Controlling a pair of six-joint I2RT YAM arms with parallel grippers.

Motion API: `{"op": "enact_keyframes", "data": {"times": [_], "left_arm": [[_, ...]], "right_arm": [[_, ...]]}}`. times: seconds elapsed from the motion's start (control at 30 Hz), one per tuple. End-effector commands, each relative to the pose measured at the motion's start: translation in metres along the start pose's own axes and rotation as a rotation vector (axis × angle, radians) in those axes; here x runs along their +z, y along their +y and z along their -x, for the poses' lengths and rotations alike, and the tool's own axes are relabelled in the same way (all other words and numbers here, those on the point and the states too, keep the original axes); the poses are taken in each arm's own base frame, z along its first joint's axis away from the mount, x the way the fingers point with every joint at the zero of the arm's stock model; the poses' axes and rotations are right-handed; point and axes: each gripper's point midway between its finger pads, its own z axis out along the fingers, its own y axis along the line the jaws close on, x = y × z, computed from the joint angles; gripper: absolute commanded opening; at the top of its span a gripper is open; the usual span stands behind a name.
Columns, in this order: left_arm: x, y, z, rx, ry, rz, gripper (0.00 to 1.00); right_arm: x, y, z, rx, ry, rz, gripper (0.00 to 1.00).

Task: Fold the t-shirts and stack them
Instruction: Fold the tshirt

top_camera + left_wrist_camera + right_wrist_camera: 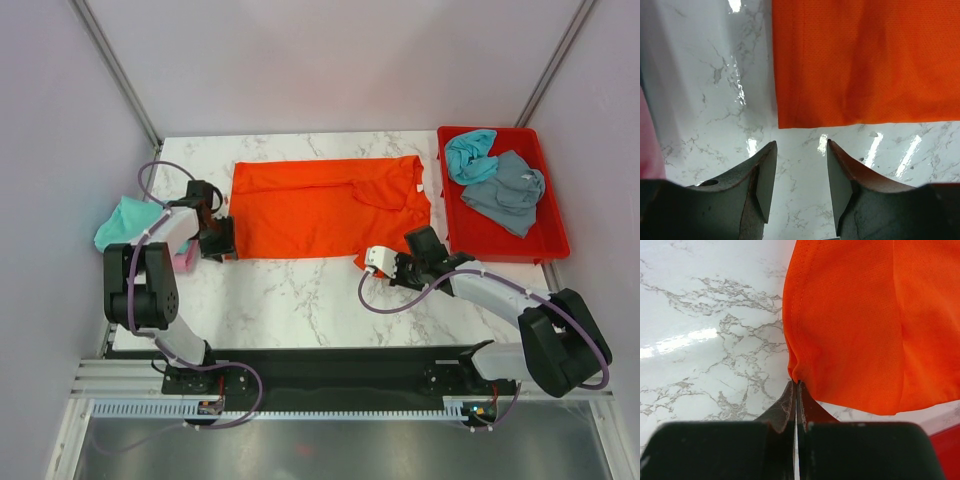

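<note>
The bright orange t-shirt [320,205] lies spread flat on the marble table. My right gripper [367,262] is shut on its near right edge, and the cloth [855,325] bunches at the pinched tips [796,381]. My left gripper [222,248] is open just short of the shirt's near left corner [785,120], over bare marble, with nothing between its fingers [767,165]. Two more t-shirts, one teal [470,155] and one grey-blue [508,192], lie crumpled in the tray. Another teal one [125,222] lies on a pink one [185,262] at the table's left edge.
The red plastic tray [500,245] stands at the right of the table, and its corner [945,450] shows behind my right gripper. Pink cloth [647,145] lies just left of my left gripper. Pale walls close in the back and sides.
</note>
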Motion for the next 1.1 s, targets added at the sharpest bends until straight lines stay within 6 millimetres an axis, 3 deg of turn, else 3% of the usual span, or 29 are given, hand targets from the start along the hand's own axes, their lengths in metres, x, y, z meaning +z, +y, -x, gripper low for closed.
{"op": "enact_keyframes", "data": {"times": [0.0, 0.47, 0.57, 0.6, 0.7, 0.8, 1.07], "left_arm": [[-0.001, 0.007, 0.013, -0.057, -0.018, 0.005, 0.52], [0.021, 0.004, 0.023, -0.051, 0.019, -0.03, 0.47], [0.021, 0.001, 0.023, -0.046, 0.024, -0.048, 0.33], [0.02, 0.0, 0.023, -0.044, 0.024, -0.054, 0.22], [0.019, -0.001, 0.022, -0.042, 0.023, -0.065, 0.02], [0.008, -0.006, 0.022, -0.033, 0.005, -0.088, 0.02], [-0.04, -0.022, 0.037, 0.041, -0.158, -0.14, 0.02]], "right_arm": [[-0.006, -0.013, 0.015, -0.007, -0.042, -0.045, 0.0], [-0.004, -0.016, 0.015, -0.005, -0.036, -0.05, 0.0], [-0.004, -0.016, 0.014, 0.0, -0.034, -0.052, 0.0], [-0.004, -0.016, 0.014, 0.002, -0.035, -0.053, 0.0], [-0.004, -0.016, 0.014, 0.011, -0.037, -0.059, 0.0], [-0.012, -0.029, 0.02, 0.07, -0.042, -0.122, 0.0], [-0.067, -0.091, 0.079, 0.237, -0.21, -0.316, 0.0]]}}
